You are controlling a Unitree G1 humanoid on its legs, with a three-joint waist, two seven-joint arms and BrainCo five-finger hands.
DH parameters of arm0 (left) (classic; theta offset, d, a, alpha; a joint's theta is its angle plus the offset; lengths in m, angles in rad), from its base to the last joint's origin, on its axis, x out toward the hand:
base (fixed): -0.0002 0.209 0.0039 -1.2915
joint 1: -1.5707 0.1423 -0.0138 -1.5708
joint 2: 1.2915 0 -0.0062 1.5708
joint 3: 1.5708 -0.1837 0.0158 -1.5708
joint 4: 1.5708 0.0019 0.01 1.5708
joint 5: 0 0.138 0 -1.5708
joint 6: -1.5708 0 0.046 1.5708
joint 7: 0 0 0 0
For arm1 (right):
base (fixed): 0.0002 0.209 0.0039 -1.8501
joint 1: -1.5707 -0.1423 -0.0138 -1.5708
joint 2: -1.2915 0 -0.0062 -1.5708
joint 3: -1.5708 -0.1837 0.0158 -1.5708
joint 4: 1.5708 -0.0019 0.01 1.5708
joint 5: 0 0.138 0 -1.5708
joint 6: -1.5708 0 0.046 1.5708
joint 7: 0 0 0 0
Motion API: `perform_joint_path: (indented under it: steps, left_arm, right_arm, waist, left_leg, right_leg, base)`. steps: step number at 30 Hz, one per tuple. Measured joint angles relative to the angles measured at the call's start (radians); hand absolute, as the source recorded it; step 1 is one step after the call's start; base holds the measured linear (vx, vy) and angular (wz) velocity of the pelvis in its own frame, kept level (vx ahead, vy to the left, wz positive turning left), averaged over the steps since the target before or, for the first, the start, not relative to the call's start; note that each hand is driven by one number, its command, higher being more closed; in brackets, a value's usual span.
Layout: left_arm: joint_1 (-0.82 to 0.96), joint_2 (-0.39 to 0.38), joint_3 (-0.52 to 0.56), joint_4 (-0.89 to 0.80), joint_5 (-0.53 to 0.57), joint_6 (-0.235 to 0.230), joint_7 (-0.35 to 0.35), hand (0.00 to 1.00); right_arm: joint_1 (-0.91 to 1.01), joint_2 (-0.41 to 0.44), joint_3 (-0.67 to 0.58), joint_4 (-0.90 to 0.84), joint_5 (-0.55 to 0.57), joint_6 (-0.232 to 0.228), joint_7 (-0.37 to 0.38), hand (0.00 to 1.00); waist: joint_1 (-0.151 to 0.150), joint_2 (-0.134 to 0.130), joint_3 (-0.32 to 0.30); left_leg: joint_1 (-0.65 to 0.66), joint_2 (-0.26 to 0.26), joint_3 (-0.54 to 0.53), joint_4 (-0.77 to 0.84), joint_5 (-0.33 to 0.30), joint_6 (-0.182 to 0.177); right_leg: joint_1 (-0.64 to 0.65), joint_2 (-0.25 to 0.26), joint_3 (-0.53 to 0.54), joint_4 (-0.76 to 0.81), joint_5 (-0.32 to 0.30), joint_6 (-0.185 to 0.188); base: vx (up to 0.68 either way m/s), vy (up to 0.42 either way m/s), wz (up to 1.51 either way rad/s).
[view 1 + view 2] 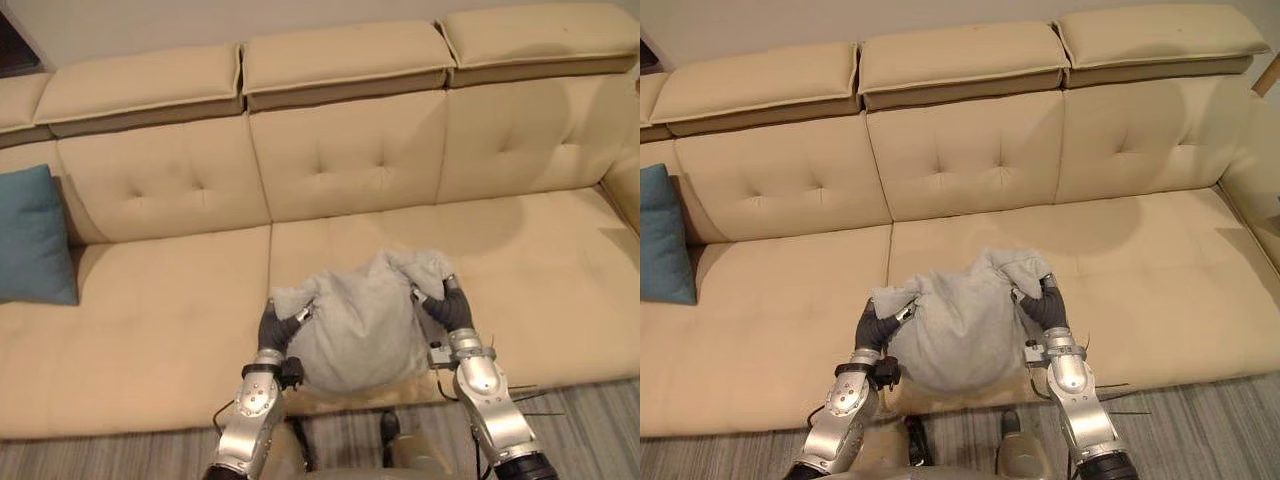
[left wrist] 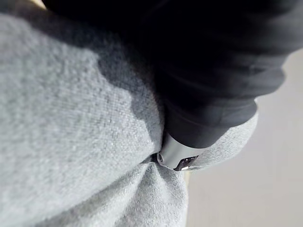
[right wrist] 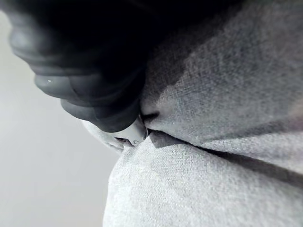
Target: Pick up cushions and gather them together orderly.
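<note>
Grey cushion (image 1: 360, 330) sits closest, low and centre, held between both hands at the sofa's (image 1: 180, 330) front edge. It lies just right of the seam between two seat sections, its lower bulge ending just short of the seat's front edge.

Left hand (image 1: 280, 325) is on the cushion's left upper corner, right hand (image 1: 448, 305) on its right upper corner. The corners flop over the dark wrist covers. Each hand has its fingers dug into the fabric and closed on it. In the left wrist view a silver finger (image 2: 173, 158) sinks into a crease of grey cloth; in the right wrist view another finger (image 3: 134, 132) does the same, with the cloth puckered round it. Most of each grip is buried in fabric, so a pinch on the corner is the likeliest reading.

Whether the cushion rests on the seat or hangs clear of it is unclear.

Blue cushion (image 1: 35, 235) leans upright against the backrest at the far left end, well apart from the grey one.
</note>
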Motion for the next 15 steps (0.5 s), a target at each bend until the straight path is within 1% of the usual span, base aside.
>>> perform_joint_path:
  steps: [1,3,4,6,8,9,10,11,13,14,15]
  left_arm:
    - [-0.021,0.007,0.001,-0.003,0.000,0.000,0.017,1.00]
    - [-0.046,0.012,0.007,-0.012,0.000,0.000,0.042,1.00]
    - [-0.098,0.019,0.014,-0.023,0.000,-0.004,0.072,1.00]
    - [-0.194,0.035,0.014,-0.027,0.001,-0.008,0.116,1.00]
    - [-0.342,0.056,0.028,-0.025,0.024,-0.008,0.198,1.00]
    - [-0.382,0.055,0.041,-0.019,0.032,-0.008,0.218,1.00]
    - [-0.503,0.058,0.073,0.020,0.053,-0.008,0.270,1.00]
    - [-0.577,0.063,0.095,0.050,0.065,-0.008,0.308,1.00]
    - [-0.707,0.084,0.125,0.103,0.078,-0.009,0.348,1.00]
    - [-0.802,0.094,0.145,0.141,0.082,-0.009,0.385,1.00]
    - [-0.873,0.098,0.164,0.167,0.085,-0.009,0.402,1.00]
  right_arm:
    - [-0.022,0.020,0.001,0.000,0.000,0.000,-0.013,1.00]
    - [-0.066,0.034,0.005,0.004,0.000,0.000,-0.035,1.00]
    - [-0.151,0.051,0.007,0.025,0.000,0.001,-0.054,1.00]
    - [-0.278,0.062,0.009,0.062,0.000,0.000,-0.097,1.00]
    - [-0.452,0.063,0.007,0.099,-0.001,0.000,-0.166,1.00]
    - [-0.498,0.063,0.006,0.112,-0.001,-0.002,-0.181,1.00]
    - [-0.621,0.060,0.002,0.164,-0.002,-0.013,-0.214,1.00]
    - [-0.692,0.060,-0.003,0.197,-0.003,-0.019,-0.238,1.00]
    - [-0.808,0.060,-0.028,0.248,-0.005,-0.026,-0.263,1.00]
    - [-0.893,0.061,-0.055,0.297,-0.005,-0.028,-0.288,1.00]
    - [-0.953,0.060,-0.077,0.331,-0.005,-0.031,-0.306,1.00]
  waist:
    - [0.002,-0.001,0.000]
    - [0.003,-0.001,0.000]
    - [0.009,-0.001,0.000]
    - [0.016,-0.001,0.001]
    - [0.016,-0.008,0.015]
    - [0.016,-0.010,0.026]
    - [0.016,-0.018,0.047]
    - [0.014,-0.019,0.061]
    - [0.013,-0.021,0.091]
    - [0.015,-0.021,0.095]
    - [0.014,-0.020,0.116]
  left_leg:
    - [0.016,-0.028,0.007,-0.046,0.013,0.017]
    - [0.022,-0.050,0.016,-0.088,0.034,0.024]
    - [0.010,-0.066,0.028,-0.133,0.061,0.031]
    - [-0.033,-0.071,0.035,-0.166,0.093,0.036]
    - [-0.081,-0.076,0.043,-0.210,0.140,0.044]
    - [-0.090,-0.076,0.045,-0.216,0.149,0.045]
    - [-0.118,-0.076,0.045,-0.216,0.164,0.046]
    - [-0.135,-0.076,0.044,-0.217,0.172,0.048]
    - [-0.158,-0.076,0.039,-0.221,0.191,0.049]
    - [-0.182,-0.077,0.036,-0.246,0.209,0.047]
    - [-0.184,-0.078,0.033,-0.269,0.228,0.047]
  right_leg:
    - [-0.001,-0.020,0.003,-0.010,0.002,0.003]
    - [-0.013,-0.036,0.009,-0.016,0.007,0.008]
    - [-0.047,-0.047,0.024,-0.024,0.022,0.015]
    - [-0.096,-0.047,0.029,-0.051,0.058,0.009]
    - [-0.153,-0.045,0.037,-0.087,0.109,0.006]
    - [-0.163,-0.045,0.041,-0.090,0.118,0.003]
    - [-0.189,-0.044,0.046,-0.097,0.137,0.011]
    - [-0.204,-0.040,0.046,-0.099,0.148,0.009]
    - [-0.228,-0.033,0.046,-0.100,0.162,0.012]
    - [-0.262,-0.029,0.043,-0.100,0.174,0.008]
    - [-0.269,-0.028,0.036,-0.100,0.180,0.007]
  base:
    - [0.02,0.172,0.12]
    - [-0.02,0.094,0.02]
    - [-0.12,0.071,-0.10]
    - [-0.16,0.063,-0.11]
    - [-0.13,0.022,-0.10]
    - [-0.18,0.042,-0.12]
    - [-0.16,0.042,-0.07]
    - [-0.16,0.040,-0.05]
    - [-0.13,0.002,0.02]
    - [-0.16,-0.025,0.10]
    - [-0.12,-0.027,0.11]
